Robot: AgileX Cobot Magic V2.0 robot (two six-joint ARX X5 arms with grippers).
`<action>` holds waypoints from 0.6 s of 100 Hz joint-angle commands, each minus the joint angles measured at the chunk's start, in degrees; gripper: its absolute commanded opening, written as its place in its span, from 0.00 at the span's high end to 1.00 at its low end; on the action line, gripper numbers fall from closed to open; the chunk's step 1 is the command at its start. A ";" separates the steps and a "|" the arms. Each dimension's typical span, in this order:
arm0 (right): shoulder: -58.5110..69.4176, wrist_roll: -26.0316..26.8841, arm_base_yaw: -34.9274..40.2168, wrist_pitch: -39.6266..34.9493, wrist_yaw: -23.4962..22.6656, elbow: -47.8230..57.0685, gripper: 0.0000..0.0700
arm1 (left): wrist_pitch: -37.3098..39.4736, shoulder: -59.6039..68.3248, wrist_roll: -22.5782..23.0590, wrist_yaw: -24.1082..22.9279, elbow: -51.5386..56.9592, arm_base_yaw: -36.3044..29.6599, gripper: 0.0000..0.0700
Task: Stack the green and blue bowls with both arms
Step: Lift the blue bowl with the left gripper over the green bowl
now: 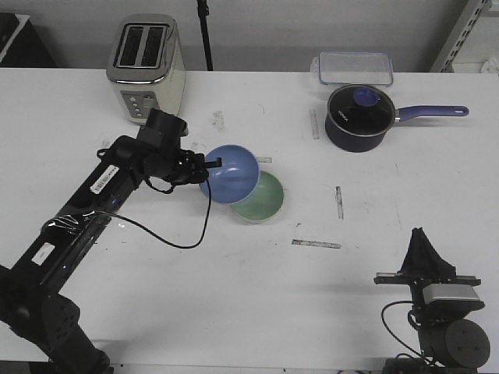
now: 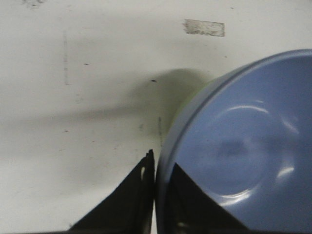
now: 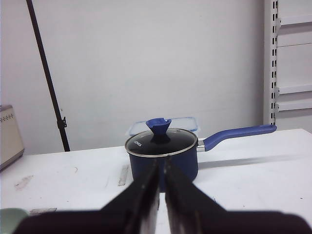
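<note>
The light blue bowl point(image 1: 231, 173) is tilted and held above the table, overlapping the back-left part of the pale green bowl point(image 1: 262, 198), which rests on the table. My left gripper point(image 1: 209, 165) is shut on the blue bowl's left rim; in the left wrist view one finger is outside and one inside the rim point(image 2: 157, 168) of the blue bowl point(image 2: 243, 146). A thin green edge point(image 2: 181, 105) shows behind it. My right gripper point(image 1: 421, 240) is parked at the near right, jaws shut and empty point(image 3: 162, 165).
A dark saucepan with a purple handle point(image 1: 359, 117) and a clear lidded box point(image 1: 355, 68) stand at the back right. A toaster point(image 1: 145, 67) stands at the back left. Tape marks point(image 1: 316, 244) lie on the white table. A loose cable point(image 1: 187, 234) hangs from the left arm.
</note>
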 commanded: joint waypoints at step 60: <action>-0.07 0.52 0.02 0.61 0.00 0.15 0.98 | 4.59 8.92 -3.98 -0.33 1.53 -7.15 0.99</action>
